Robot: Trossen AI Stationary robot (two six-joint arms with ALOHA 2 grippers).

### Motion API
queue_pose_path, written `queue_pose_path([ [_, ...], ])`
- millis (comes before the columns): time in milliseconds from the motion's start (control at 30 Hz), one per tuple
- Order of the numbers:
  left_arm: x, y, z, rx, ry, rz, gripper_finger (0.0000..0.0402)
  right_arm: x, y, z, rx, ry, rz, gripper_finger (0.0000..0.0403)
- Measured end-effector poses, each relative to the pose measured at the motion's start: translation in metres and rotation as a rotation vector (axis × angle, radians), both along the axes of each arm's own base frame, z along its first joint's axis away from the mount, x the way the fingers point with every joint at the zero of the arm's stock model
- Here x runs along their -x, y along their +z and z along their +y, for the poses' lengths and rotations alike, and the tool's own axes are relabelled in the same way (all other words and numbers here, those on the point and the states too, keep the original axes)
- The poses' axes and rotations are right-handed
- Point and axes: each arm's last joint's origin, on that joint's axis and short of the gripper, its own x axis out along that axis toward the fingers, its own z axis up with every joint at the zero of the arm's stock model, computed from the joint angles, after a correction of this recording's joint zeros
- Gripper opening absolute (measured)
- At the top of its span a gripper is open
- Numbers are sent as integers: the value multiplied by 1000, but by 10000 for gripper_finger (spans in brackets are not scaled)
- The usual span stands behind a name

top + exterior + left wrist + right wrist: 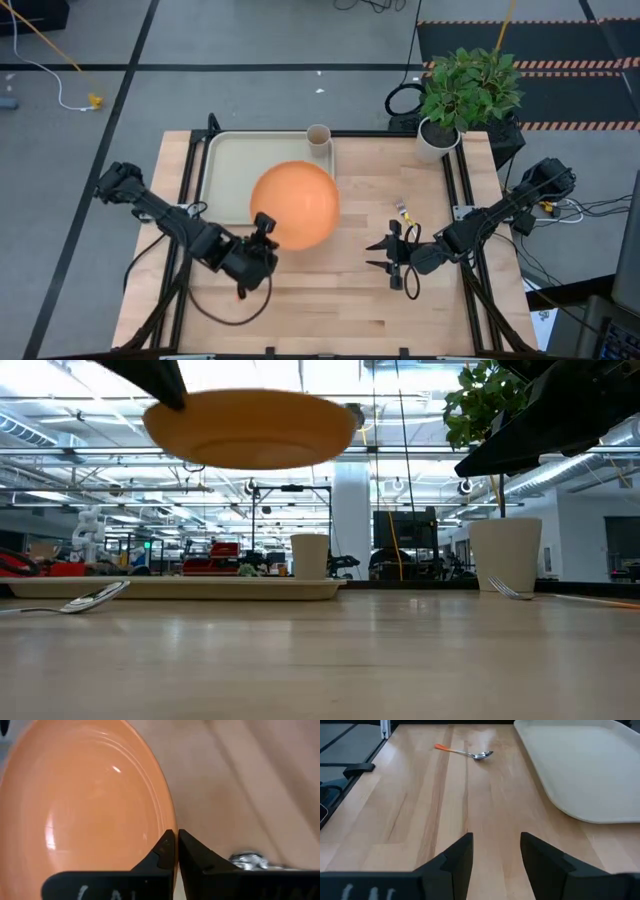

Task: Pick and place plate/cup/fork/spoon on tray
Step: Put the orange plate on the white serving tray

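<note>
The orange plate [295, 203] hangs in the air, partly over the right end of the cream tray [225, 165] and partly over the table. It shows high up in the low view [250, 428]. My left gripper [262, 228] is shut on its near rim. The tan cup [318, 137] stands at the tray's far right corner. The fork [404, 210] lies on the table right of the plate. The spoon [470, 754] lies on the table near the front, mostly hidden under my left arm in the high view. My right gripper [390, 255] is open and empty near the fork. My left gripper pinches the plate's rim [167, 827] on its near side between its two fingers, one on the upper face and one on the underside. The fingers slant steeply down from the table's near left. The plate is lifted clear and nearly level, reaching out beyond the fingers.
A green plant in a white pot [440, 135] stands at the table's far right corner. Bare wood lies between the two grippers and along the near edge.
</note>
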Motion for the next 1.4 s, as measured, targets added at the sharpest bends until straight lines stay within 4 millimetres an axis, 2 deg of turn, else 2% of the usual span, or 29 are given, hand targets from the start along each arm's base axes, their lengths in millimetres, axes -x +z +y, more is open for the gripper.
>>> queue_pose_path([
  [233,-7,-14,24,-7,110,29,10,-1,3,-3,-11,-127,-56,157],
  [600,-5,-51,55,-9,281,94,12,-2,5,-2,-18,-127,-78,157],
  [800,-5,-73,73,6,336,94,5,-2,5,-2,-14,-125,-77,157],
  [1000,-5,-97,96,50,379,94,15,-2,5,-2,-14,-125,-77,157],
  [1167,-6,-107,110,86,396,78,6,-2,5,-2,-10,-123,-76,157],
  [1400,-6,-116,121,106,398,51,15,-2,5,-2,-7,-122,-76,157],
])
